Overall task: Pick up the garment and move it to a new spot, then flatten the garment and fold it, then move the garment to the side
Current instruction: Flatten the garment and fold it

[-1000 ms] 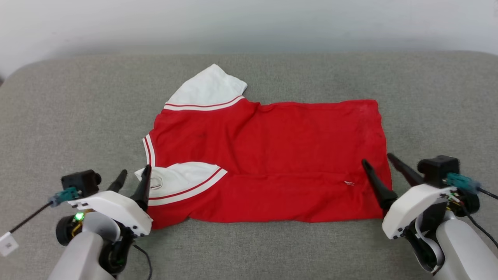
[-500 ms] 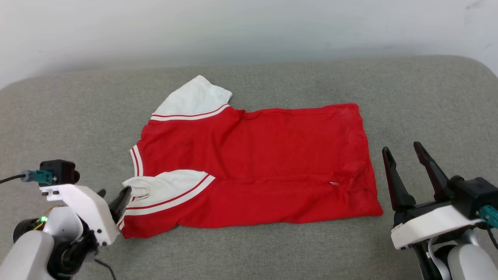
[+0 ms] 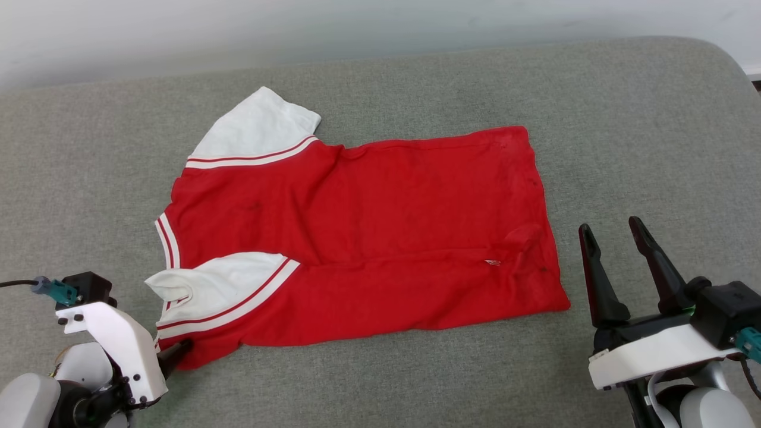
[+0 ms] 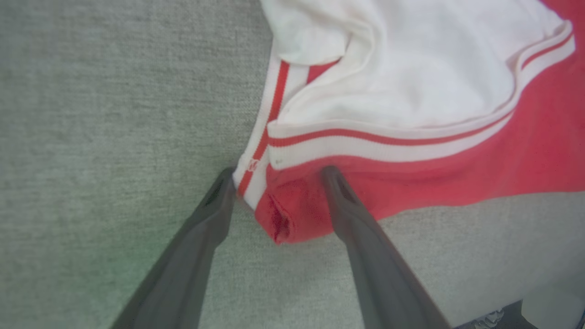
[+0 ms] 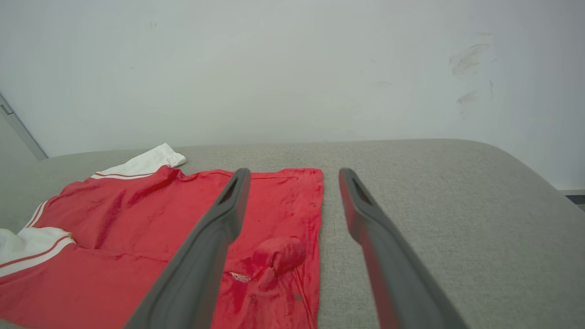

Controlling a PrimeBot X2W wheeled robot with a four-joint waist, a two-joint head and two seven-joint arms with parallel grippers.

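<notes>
The garment (image 3: 368,238) lay lengthwise, left to right, on the grey cushion (image 3: 624,119); the left gripper (image 4: 279,178), fingers apart, straddled its near-left corner; the right gripper (image 3: 611,226), fingers likewise apart, stood clear of the hem.

The garment (image 3: 368,238) is a red jersey with white short sleeves edged in red-and-white stripes. It lies spread nearly flat on the grey padded surface (image 3: 624,119), neck end toward the left and hem toward the right. The far sleeve sticks out; the near sleeve is folded onto the red body. A small pucker rises near the hem.
</notes>
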